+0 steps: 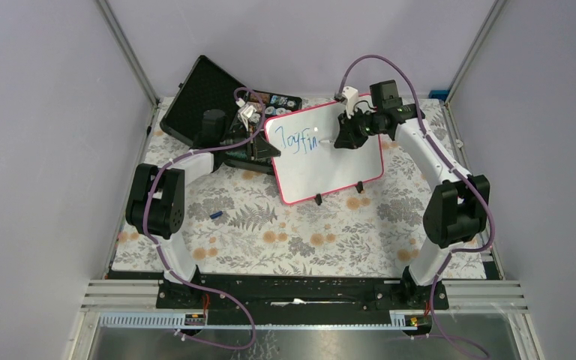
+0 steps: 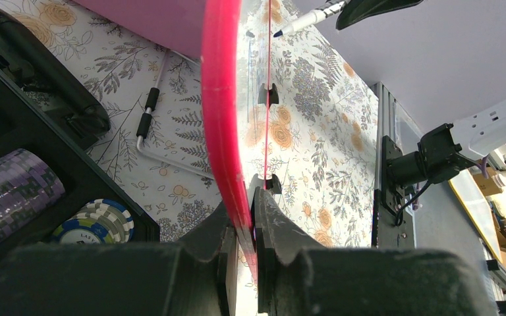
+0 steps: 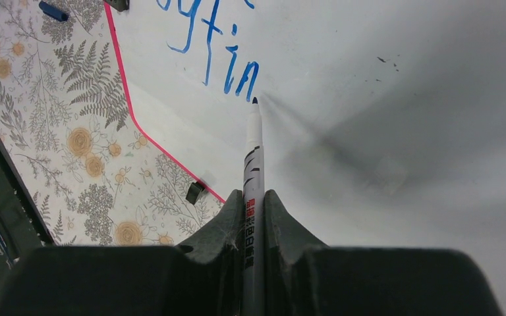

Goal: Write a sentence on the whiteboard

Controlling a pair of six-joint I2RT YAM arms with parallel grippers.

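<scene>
The whiteboard (image 1: 330,165), white with a pink-red frame and two black feet, stands tilted at the middle back of the table. Blue letters "Joyfin" run along its top. My left gripper (image 1: 259,146) is shut on the board's left frame edge (image 2: 223,112). My right gripper (image 1: 345,135) is shut on a white marker (image 3: 253,171). The marker's tip hovers over the board (image 3: 382,99) just after the last letter. The marker tip also shows in the left wrist view (image 2: 296,25).
An open black poker-chip case (image 1: 210,101) with chip stacks (image 2: 99,220) lies behind the board at the left. A small blue marker cap (image 1: 217,215) lies on the floral cloth. Metal rails border both sides of the table.
</scene>
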